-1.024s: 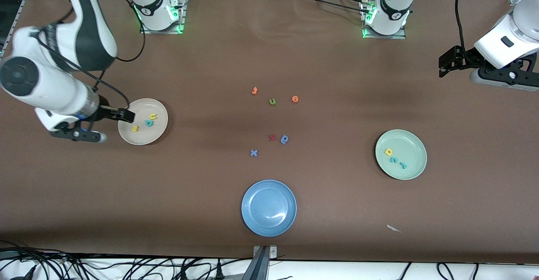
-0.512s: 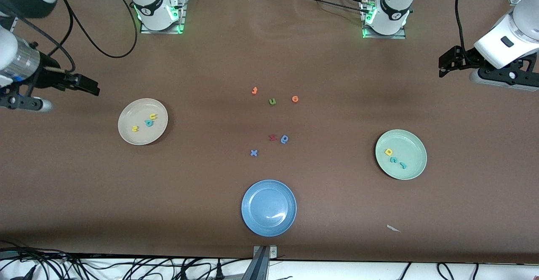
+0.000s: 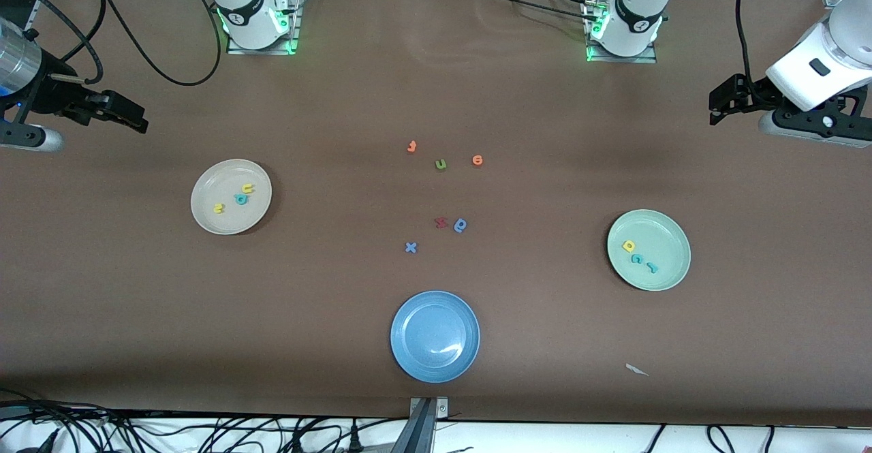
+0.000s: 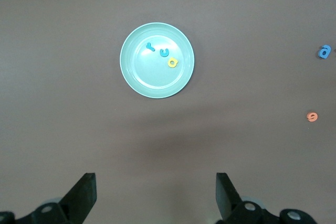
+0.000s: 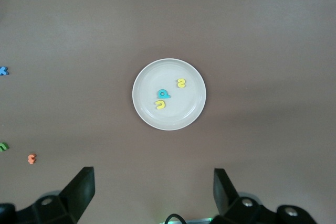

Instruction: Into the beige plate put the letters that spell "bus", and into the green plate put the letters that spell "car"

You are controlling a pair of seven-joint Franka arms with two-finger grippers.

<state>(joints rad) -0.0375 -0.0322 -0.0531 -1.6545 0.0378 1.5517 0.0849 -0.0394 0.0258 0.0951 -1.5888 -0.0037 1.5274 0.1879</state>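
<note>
Cream-beige plate (image 3: pixel 231 196), toward the right arm's end of the tabletop, holds the teal b (image 3: pixel 240 199), yellow u (image 3: pixel 247 189) and yellow s (image 3: pixel 219 208); green plate (image 3: pixel 648 249), toward the left arm's end, holds the yellow a (image 3: pixel 629 245), teal c (image 3: pixel 636 258) and teal r (image 3: pixel 652 267). Right end effector (image 3: pixel 133 118) and left end effector (image 3: pixel 722 99), both released and empty, hang over bare tabletop, each well apart from its plate, which lies nearer the front camera. Both words look complete, so no further pick seems called for.

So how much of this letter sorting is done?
It looks finished. The beige plate holds the teal b, yellow u and yellow s; the green plate holds the yellow a, teal c and teal r. The right gripper and left gripper hang open and empty at the table's ends. Nothing seems left.
</note>
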